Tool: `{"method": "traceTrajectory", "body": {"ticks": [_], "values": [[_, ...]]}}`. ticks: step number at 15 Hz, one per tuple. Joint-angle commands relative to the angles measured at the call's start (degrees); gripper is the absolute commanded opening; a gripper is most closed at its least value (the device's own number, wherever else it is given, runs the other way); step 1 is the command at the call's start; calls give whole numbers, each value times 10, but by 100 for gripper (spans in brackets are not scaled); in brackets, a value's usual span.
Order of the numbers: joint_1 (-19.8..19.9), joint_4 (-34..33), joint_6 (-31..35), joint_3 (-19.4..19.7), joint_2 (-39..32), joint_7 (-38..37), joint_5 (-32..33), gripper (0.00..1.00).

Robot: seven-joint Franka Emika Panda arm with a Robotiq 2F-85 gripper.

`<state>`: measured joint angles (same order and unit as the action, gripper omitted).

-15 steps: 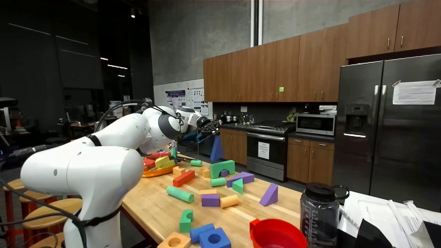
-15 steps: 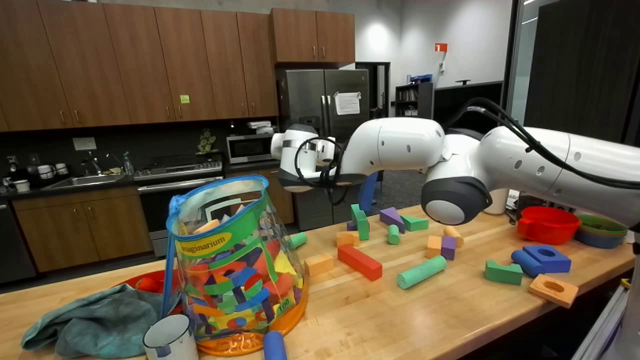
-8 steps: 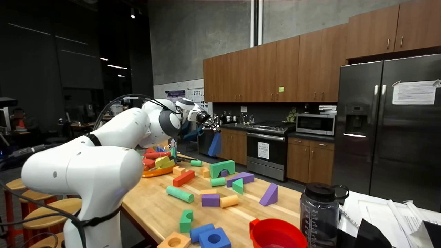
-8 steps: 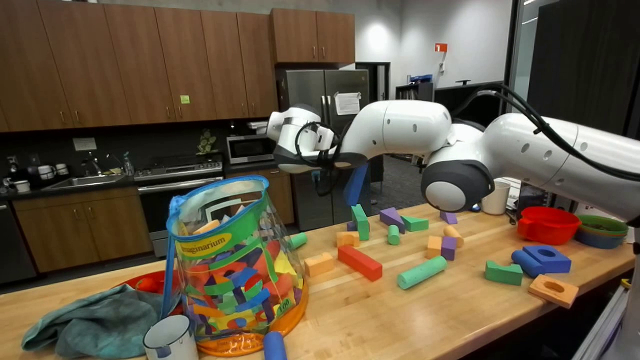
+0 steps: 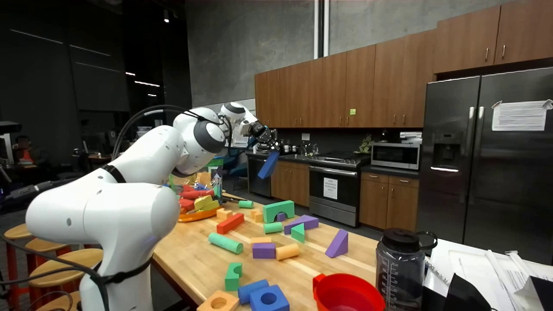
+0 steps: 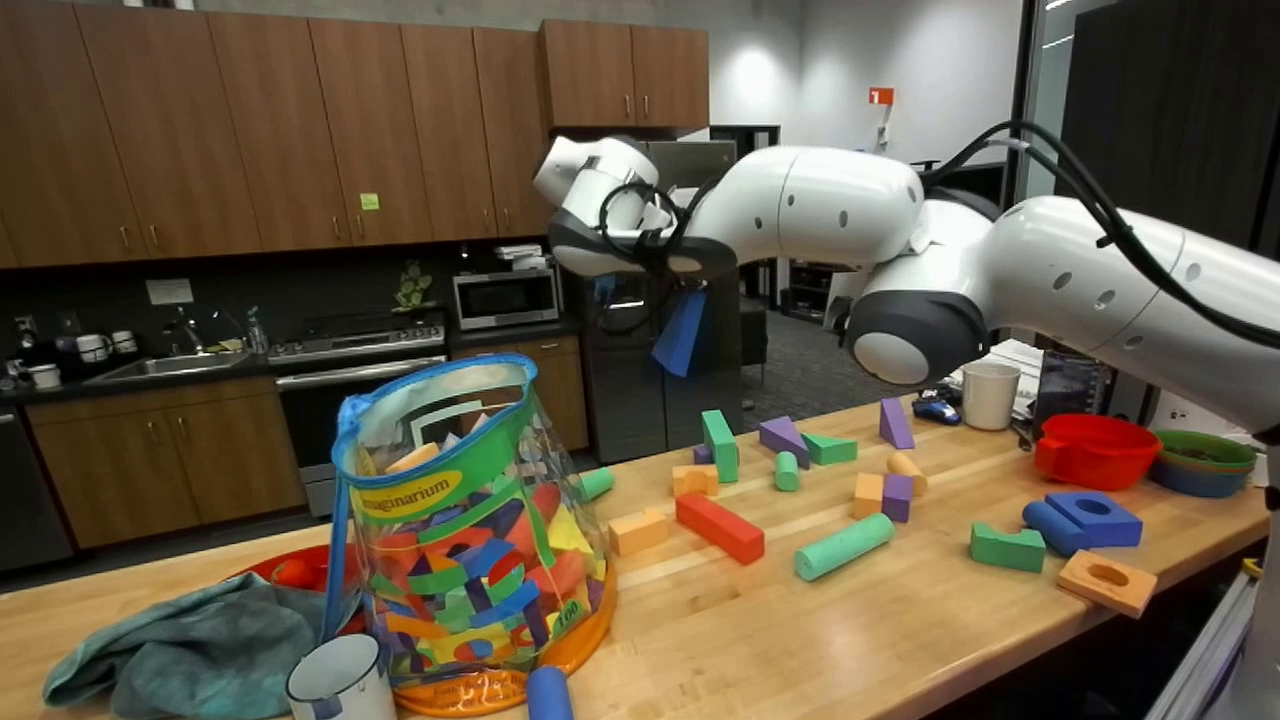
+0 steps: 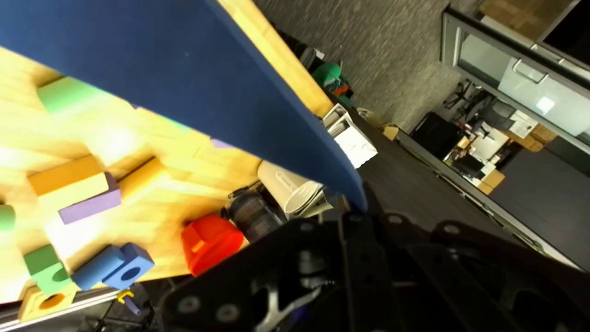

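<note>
While your tight-closed pincer (image 5: 274, 147) grips the blue wedge (image 5: 268, 165) | lifted, not yet released | red block (image 6: 720, 528) at its six o'clock in an exterior view

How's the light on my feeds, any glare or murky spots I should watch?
Wrist view: glare bleaches patches of the table, the claw is near-black, the held block looks dim but clearly outlined; in an exterior view, the left background is almost black; in an exterior view, a bright spot glares on the pale wall.
</note>
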<state>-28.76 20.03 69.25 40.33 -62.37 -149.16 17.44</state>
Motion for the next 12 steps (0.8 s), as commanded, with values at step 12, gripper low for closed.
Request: {"method": "traceTrajectory", "body": {"ticks": [12], "values": [[-91,61,187,326,-10,2,-463,0]]}}
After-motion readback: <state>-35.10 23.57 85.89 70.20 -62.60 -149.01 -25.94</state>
